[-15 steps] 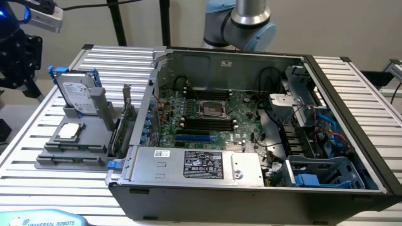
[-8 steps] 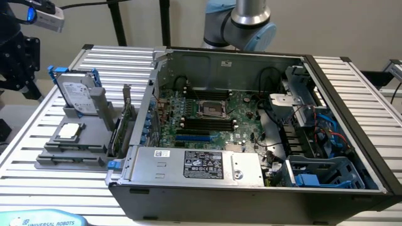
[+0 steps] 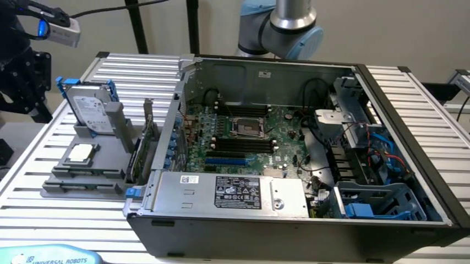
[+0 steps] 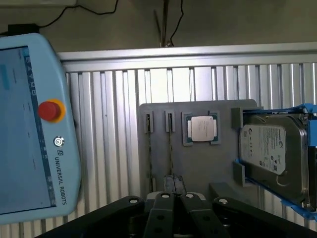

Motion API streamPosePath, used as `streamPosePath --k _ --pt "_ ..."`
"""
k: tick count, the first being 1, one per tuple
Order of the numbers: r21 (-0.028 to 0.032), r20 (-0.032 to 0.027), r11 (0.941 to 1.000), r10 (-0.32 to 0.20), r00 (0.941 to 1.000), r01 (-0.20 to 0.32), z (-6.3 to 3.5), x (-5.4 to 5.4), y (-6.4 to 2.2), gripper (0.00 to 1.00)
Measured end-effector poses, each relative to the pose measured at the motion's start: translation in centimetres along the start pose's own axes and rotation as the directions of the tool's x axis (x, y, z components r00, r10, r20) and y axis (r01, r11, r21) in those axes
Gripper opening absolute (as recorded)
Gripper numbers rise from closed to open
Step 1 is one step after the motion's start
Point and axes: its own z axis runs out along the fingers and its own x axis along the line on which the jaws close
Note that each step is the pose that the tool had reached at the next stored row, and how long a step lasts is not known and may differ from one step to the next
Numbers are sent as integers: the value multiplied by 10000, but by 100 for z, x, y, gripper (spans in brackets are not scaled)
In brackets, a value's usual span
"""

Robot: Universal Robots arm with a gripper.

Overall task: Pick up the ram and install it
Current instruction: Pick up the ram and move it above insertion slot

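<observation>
Exterior view: an open computer case lies on a slatted metal table. Black memory slots at the board's centre appear empty. At the case's nine o'clock, a grey holder carries a hard drive and a processor chip.

Wrist view: the gripper, fingers pressed together and holding nothing, hovers near the ram, which stands on edge in a holder slot beside the processor chip. The ram is likely light, stiff, thin and fragile, so pinch its flat faces mid-length. Neighbouring parts leave little room.
</observation>
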Motion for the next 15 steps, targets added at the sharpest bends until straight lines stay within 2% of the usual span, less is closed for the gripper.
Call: streamPosePath --k 11,12,13,14,15 --pt "-19 2 10000 0 10000 0 186 26 -87 12" --pt "-20 1 10000 0 10000 0 203 30 -91 18" --pt "-22 1 10000 0 10000 0 220 35 -95 18" --pt "-23 0 10000 0 10000 0 238 41 -99 25" --pt "-23 1 10000 0 10000 0 256 47 -102 25"
